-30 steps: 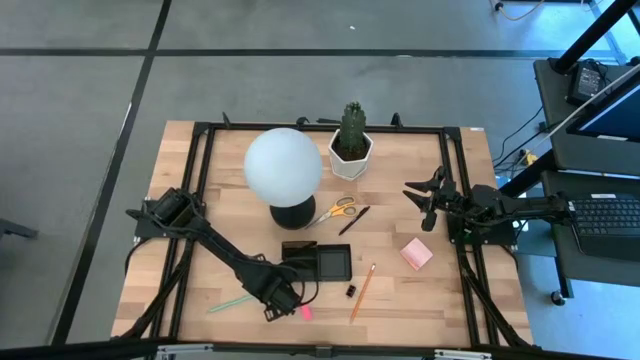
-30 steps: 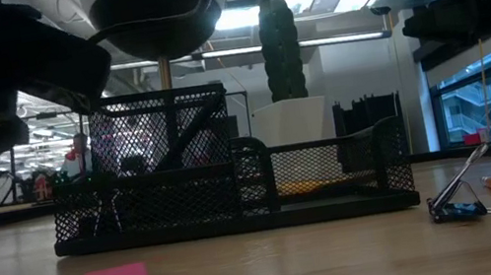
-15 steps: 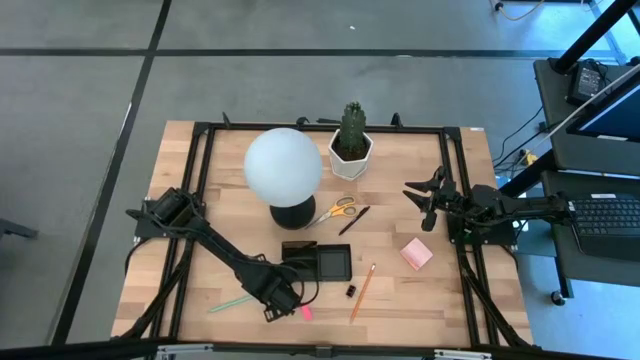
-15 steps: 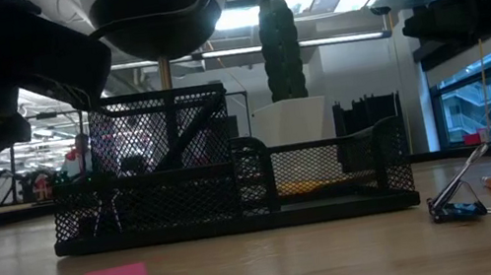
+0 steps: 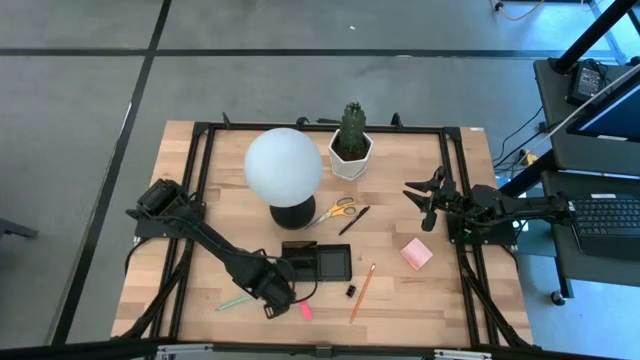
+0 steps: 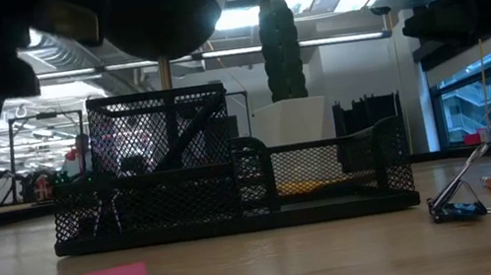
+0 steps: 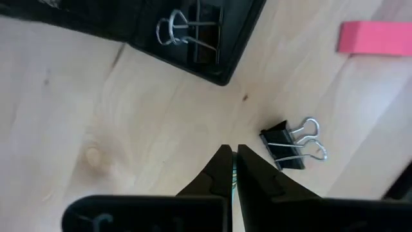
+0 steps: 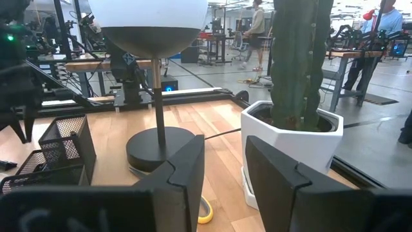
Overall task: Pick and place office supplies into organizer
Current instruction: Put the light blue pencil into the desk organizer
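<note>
The black mesh organizer (image 5: 320, 262) stands near the table's middle, with a binder clip (image 7: 190, 32) in its low compartment. My left gripper (image 5: 278, 292) is just near-left of it, shut on a green pencil (image 5: 236, 301). A second binder clip (image 7: 291, 145) lies on the wood beside the fingers, and a pink eraser (image 5: 305, 312) lies nearer the front edge. A third clip (image 5: 351, 291), an orange pencil (image 5: 362, 291), a pink sticky pad (image 5: 416, 254), yellow-handled scissors (image 5: 337, 209) and a black pen (image 5: 354, 220) lie on the table. My right gripper (image 5: 425, 205) is open and empty at the right. My left gripper pinches the green pencil between its two fingers, which point down from above. Only a thin green strip (image 7: 233, 175) shows between them. The rest of the pencil sticks out toward the table's near left (image 5: 228, 304). I cannot tell whether its free end is on the table.
A white globe lamp (image 5: 283, 167) on a round black base (image 5: 292, 215) stands just behind the organizer. A potted cactus (image 5: 351, 140) stands at the back. Bare wood lies left of the lamp and along the front edge.
My left gripper has gone up, staying shut; in the low view its dark bulk has risen off the table. The green pencil has shifted a little toward the table's right with it.
</note>
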